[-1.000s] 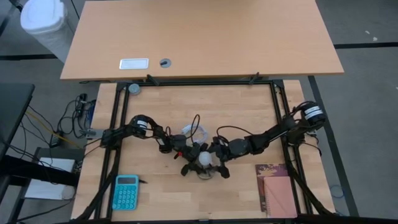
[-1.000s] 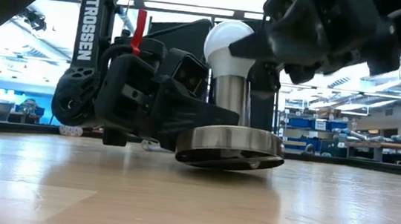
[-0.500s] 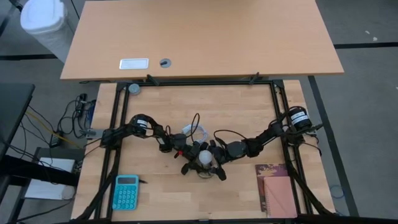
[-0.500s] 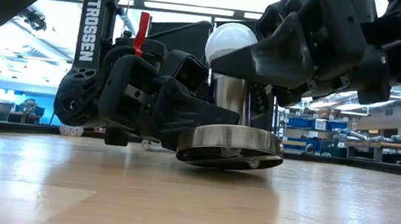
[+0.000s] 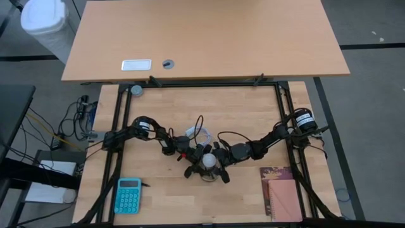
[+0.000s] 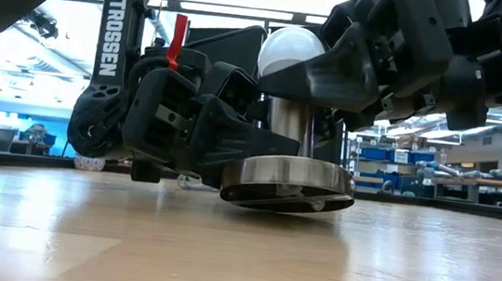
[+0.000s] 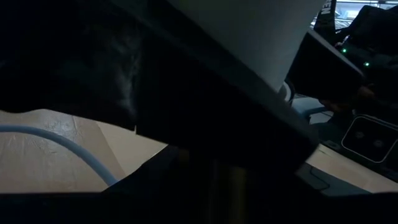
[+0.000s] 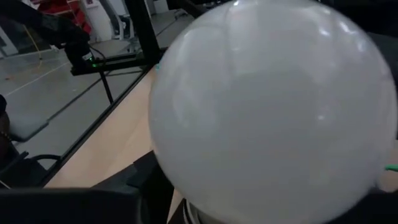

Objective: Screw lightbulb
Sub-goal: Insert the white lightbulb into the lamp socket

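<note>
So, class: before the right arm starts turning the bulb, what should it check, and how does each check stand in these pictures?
1. Lightbulb stands upright in the metal socket: ok.
2. Socket base lies flat on the table: not ok; its edge toward the low camera looks slightly raised.
3. Left gripper braces the socket low at its side: ok.
4. Right gripper is set around the bulb's globe: ok.
5. Right gripper has a firm hold on the glass: cannot tell.
6. Bulb's thread has caught in the socket: cannot tell, it is hidden.
</note>
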Robot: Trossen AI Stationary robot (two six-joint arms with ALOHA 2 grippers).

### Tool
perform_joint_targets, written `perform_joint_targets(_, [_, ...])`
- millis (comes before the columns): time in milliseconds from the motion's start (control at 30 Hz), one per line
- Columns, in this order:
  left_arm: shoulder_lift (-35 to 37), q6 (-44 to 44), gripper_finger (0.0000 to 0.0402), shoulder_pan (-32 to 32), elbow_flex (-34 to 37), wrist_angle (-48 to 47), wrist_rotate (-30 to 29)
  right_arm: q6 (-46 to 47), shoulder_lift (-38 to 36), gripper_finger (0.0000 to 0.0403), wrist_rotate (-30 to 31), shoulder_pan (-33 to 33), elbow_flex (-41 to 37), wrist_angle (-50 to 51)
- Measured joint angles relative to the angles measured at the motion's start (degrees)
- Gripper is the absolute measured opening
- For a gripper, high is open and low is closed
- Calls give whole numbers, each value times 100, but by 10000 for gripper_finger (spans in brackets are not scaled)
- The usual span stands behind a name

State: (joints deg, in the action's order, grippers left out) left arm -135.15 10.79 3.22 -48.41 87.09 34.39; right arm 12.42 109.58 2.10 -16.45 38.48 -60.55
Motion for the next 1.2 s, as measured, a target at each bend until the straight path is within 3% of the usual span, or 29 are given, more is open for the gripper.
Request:
perform_joint_targets(667, [11, -20, 198, 2, -6, -71, -82, 241, 0, 191, 130, 0, -7, -37])
perform_joint_targets(1200, [15, -26, 198, -4, -8, -114, -178, 442, 0, 229, 21, 81, -199, -391])
